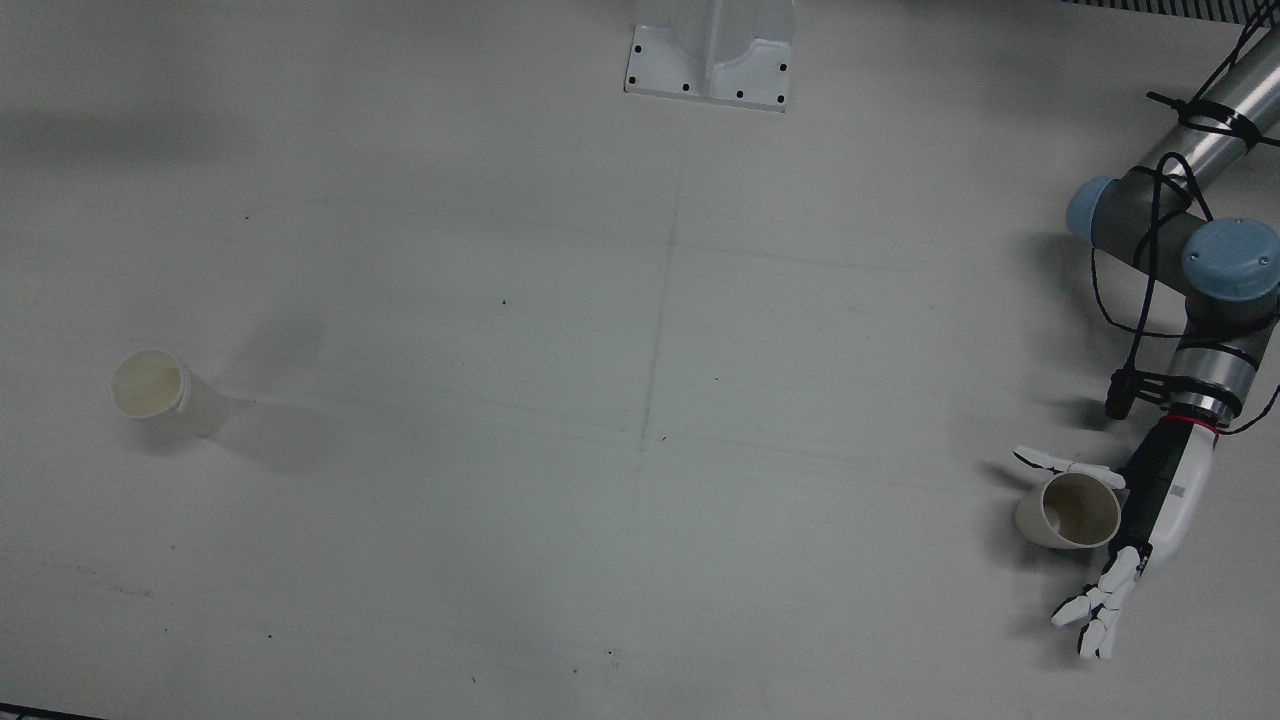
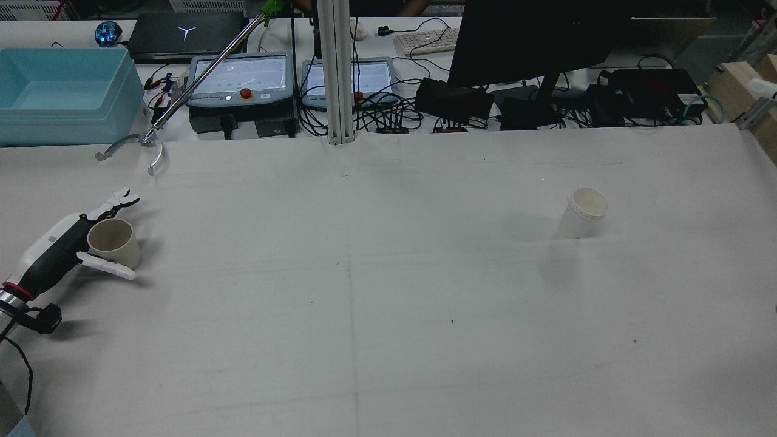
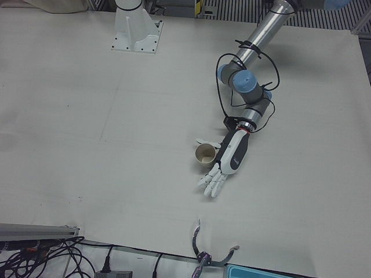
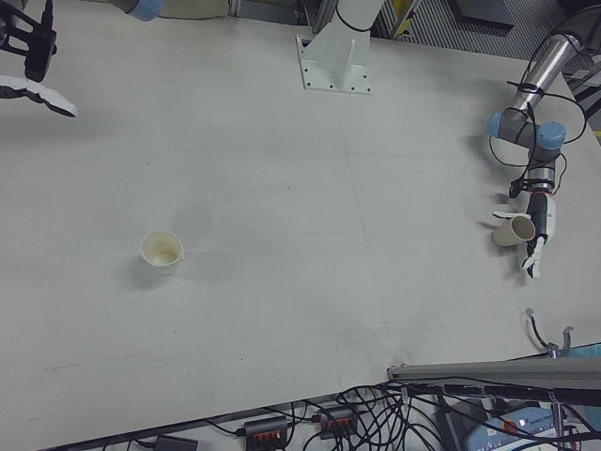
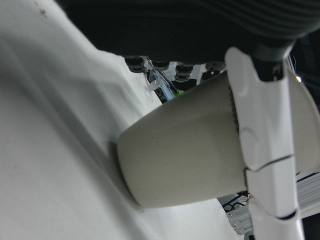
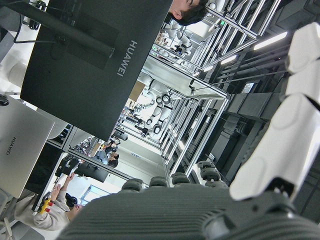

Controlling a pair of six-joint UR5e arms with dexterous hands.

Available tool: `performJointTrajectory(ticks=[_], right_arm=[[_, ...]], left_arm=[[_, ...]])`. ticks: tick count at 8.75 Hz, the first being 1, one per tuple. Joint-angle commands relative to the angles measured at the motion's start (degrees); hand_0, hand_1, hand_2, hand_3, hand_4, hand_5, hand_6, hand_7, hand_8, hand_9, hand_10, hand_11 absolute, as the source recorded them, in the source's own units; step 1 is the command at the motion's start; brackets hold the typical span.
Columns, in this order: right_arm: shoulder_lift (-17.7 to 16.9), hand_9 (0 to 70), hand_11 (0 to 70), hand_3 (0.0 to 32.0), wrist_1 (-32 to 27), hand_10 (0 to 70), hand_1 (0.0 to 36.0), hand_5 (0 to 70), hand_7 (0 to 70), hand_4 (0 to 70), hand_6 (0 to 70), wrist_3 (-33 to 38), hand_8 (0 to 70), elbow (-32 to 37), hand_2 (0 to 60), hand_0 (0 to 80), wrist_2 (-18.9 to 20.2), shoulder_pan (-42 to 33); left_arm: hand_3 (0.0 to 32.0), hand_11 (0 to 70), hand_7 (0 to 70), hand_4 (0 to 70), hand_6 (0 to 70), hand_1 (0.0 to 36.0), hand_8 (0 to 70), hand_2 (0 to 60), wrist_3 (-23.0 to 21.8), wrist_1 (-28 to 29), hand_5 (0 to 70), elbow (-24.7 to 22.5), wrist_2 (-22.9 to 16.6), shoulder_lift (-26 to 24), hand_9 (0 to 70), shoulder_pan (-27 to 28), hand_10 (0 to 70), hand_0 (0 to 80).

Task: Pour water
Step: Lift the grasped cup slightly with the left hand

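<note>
A beige paper cup (image 1: pixel 1070 510) (image 2: pixel 112 243) (image 3: pixel 204 155) stands on the table on the left arm's side. My left hand (image 1: pixel 1160 500) (image 2: pixel 54 252) (image 3: pixel 232 153) lies low beside it, open: the cup rests against the palm, the thumb on one side and the straight fingers (image 5: pixel 260 125) on the other, not wrapped around it. The left hand view shows the cup's wall (image 5: pixel 190 150) close up, its base on the table. A second white cup (image 1: pixel 150 385) (image 2: pixel 586 212) (image 4: pixel 161 251) stands alone on the right arm's side. My right hand (image 4: pixel 28 80) hangs raised at the far corner with its fingers apart.
A long reach-grabber tool (image 2: pixel 152 145) lies at the table's far edge near the left hand. A blue bin (image 2: pixel 61 91), control tablets, cables and a monitor stand behind that edge. A white pedestal base (image 1: pixel 710 60) is bolted at the robot's side.
</note>
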State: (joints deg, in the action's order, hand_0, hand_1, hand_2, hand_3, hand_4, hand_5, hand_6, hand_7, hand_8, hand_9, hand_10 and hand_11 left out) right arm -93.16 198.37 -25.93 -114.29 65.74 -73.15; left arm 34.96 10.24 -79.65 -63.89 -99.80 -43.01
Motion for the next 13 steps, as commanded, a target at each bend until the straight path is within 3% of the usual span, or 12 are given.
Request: performJointTrajectory(ticks=[1,2,3,4,6,8,9,10,13], right_arm=[[0.0,1.2,0.4,0.0,0.0,0.0,11.8,3.1,2.0,6.8,2.0,0.0,0.0,-0.05,16.6,43.0,0.0,0.12],[0.0,1.3,0.3,0.0,0.0,0.0,11.8,3.1,2.0,6.9,2.0,0.0,0.0,0.03,16.7,43.0,0.0,0.2],[0.0,1.3,0.3,0.0,0.0,0.0,11.6,3.2,2.0,6.8,2.0,0.0,0.0,0.03,16.7,42.8,0.0,0.29],[0.0,1.2,0.2,0.0,0.0,0.0,11.6,3.3,2.0,6.8,2.0,0.0,0.0,0.03,16.4,42.8,-0.09,0.29],[0.0,1.3,0.3,0.0,0.0,0.0,11.6,3.3,1.9,6.8,2.0,0.0,0.0,0.03,16.6,42.8,0.0,0.29],[0.0,1.2,0.4,0.0,0.0,0.0,11.6,3.2,2.0,6.8,1.9,0.0,0.0,0.03,16.4,42.8,-0.09,0.29],[0.09,1.3,0.3,0.0,0.0,0.0,11.6,3.3,2.2,6.9,2.0,0.0,0.0,-0.05,16.6,42.7,-0.09,0.38],[0.18,1.2,0.3,0.0,0.0,0.0,11.6,3.5,2.1,6.9,2.0,0.0,0.0,0.03,16.7,42.8,-0.09,0.47],[1.67,1.1,0.3,0.0,0.0,0.0,11.8,3.8,2.3,7.0,2.1,-0.09,0.0,1.44,17.0,42.8,-0.44,2.3]], left_arm=[[0.0,5.7,6.3,17.5,3.1,19.7,0.0,1.6,-0.86,-0.57,17.4,0.11,0.26,0.05,0.0,-1.63,2.3,57.8],[0.0,6.7,6.9,17.8,3.6,23.1,0.0,14.0,-0.94,-0.57,25.0,-0.07,0.43,0.14,0.0,-1.9,2.9,58.1],[0.0,8.3,8.3,18.6,4.7,32.2,0.1,52.8,-0.94,-0.57,34.0,-0.07,0.44,0.14,0.5,-1.9,3.7,56.9],[0.0,9.6,10.6,24.4,5.8,36.0,1.0,60.0,-0.86,-0.57,42.6,-0.07,0.35,0.14,2.0,-1.82,4.7,53.9],[0.0,12.5,14.7,38.4,7.9,36.0,3.2,60.0,-0.86,-0.57,48.8,-0.07,0.35,0.22,5.1,-1.82,6.7,52.5],[0.0,12.6,16.3,45.0,8.9,36.0,4.4,60.0,-0.94,-0.57,51.0,-0.07,0.35,0.22,6.7,-1.9,7.0,53.0],[0.0,13.4,18.9,46.1,10.5,36.0,5.9,60.0,-1.47,-0.66,56.6,-0.24,0.35,0.22,9.1,-1.99,7.6,52.8],[0.0,15.4,22.8,45.6,13.1,36.0,8.3,60.0,-2.78,-1.27,66.5,-0.42,0.35,0.31,13.2,-2.08,9.0,52.3],[0.0,16.8,25.1,45.2,14.5,36.0,9.5,60.0,-2.96,-3.47,67.5,-6.29,0.35,3.02,15.6,-2.34,9.9,51.7]])
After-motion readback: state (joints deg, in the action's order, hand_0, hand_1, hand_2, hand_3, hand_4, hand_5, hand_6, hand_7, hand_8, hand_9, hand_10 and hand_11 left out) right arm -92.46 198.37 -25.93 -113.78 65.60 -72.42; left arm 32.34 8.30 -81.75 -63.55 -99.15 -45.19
